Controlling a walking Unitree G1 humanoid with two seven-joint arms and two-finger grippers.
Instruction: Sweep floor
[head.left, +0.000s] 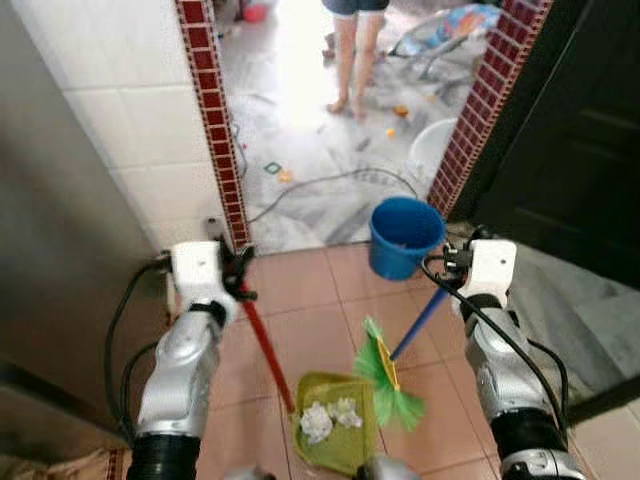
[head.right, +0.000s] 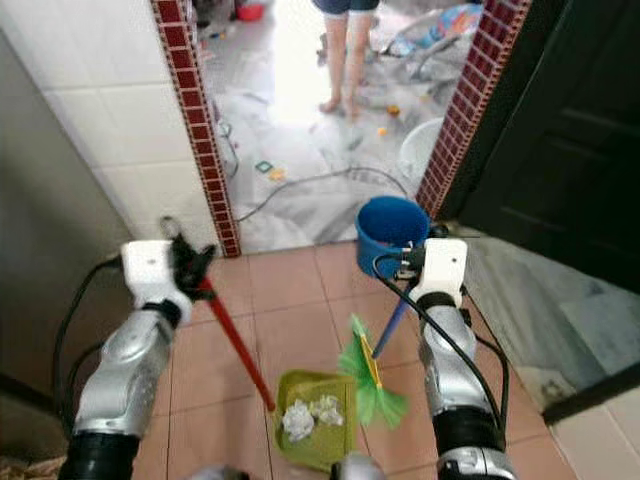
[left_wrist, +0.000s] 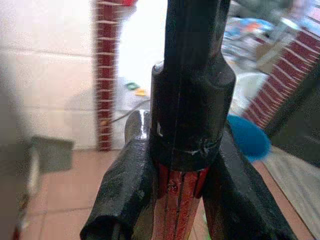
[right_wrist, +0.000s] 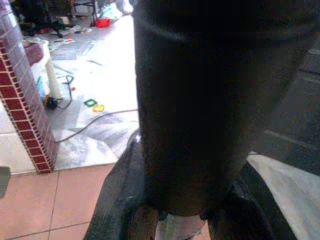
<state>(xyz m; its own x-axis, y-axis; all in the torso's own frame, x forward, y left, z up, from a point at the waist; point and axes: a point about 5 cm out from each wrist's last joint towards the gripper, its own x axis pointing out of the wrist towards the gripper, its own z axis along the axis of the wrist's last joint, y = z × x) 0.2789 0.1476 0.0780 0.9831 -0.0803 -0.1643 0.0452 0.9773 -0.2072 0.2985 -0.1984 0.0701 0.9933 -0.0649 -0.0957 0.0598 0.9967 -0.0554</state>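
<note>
Ahead through the brick-edged doorway: one person's bare legs (head.left: 352, 60), scattered litter, one cable across grey floor. One blue bucket (head.left: 405, 236) at the threshold, just beyond right gripper (head.left: 452, 262). Left gripper (head.left: 240, 272) jaws clamped on red handle (head.right: 236, 345) of one green dustpan (head.left: 335, 420), holding white paper scraps (head.left: 318, 420). Right jaws clamped on blue handle of one green broom (head.left: 385, 378), bristles touching dustpan's edge on tan tiles.

Legible text, labels, brands, numbers, signs: none. No readable marking on any surface in the head or wrist views; any small print is too blurred to make out.
</note>
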